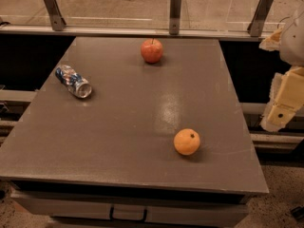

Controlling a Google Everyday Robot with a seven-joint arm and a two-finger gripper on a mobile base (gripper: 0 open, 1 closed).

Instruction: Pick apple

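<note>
Gripper [281, 109] at right edge beside table [118, 132], partly cut off; can [73, 81] label blurred, unreadable

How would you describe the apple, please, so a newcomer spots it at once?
On the grey table, look to the far edge. The apple sits there, well away from the gripper beyond the right side. It is red with a stem, unlike the nearer orange.

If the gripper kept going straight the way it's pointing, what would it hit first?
Probably nothing on the table: the gripper hangs beyond its right edge, pointing down, away from the apple. Depth unclear.
</note>
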